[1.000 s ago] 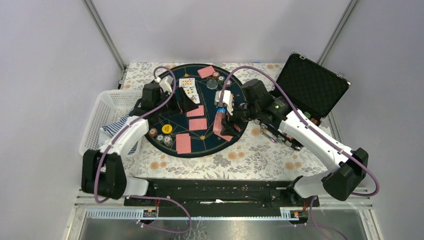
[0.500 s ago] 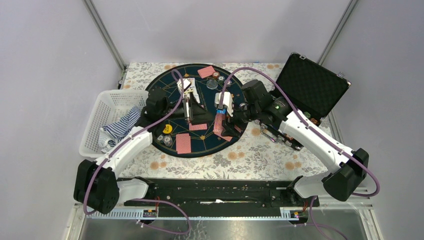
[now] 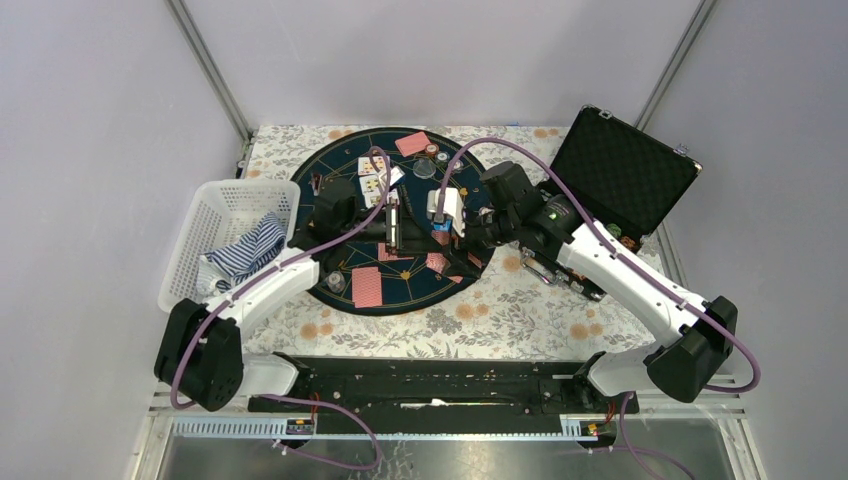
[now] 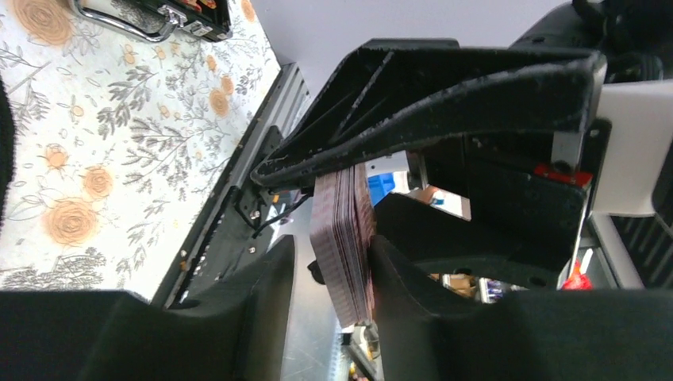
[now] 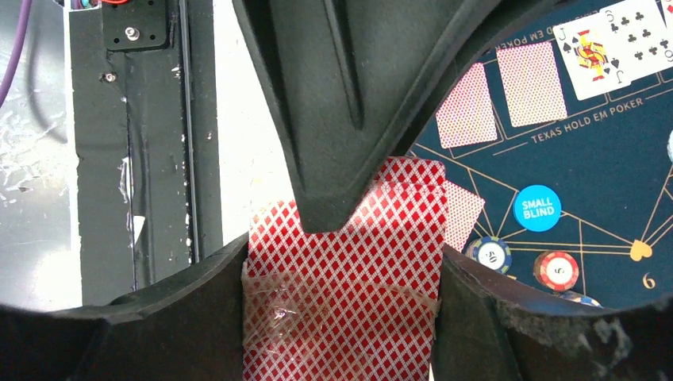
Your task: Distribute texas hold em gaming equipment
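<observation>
You are in the dealing step. Your right claw (image 5: 341, 317) is clamping the deck (image 5: 349, 254) by its two side edges and holding it in the air above the right part of the round mat (image 5: 611, 167). Your left claw (image 4: 333, 270) is straddling the deck's end, jaws partly open with a slim gap on one side, apparently gripping nothing yet. Face-down cards (image 5: 532, 83) and face-up cards (image 5: 591, 48) are lying on the mat near the blue button (image 5: 536, 208) and chips (image 5: 555, 270). Next, you are probably needing to pinch just one card and slide it clear without dragging its neighbours.
</observation>
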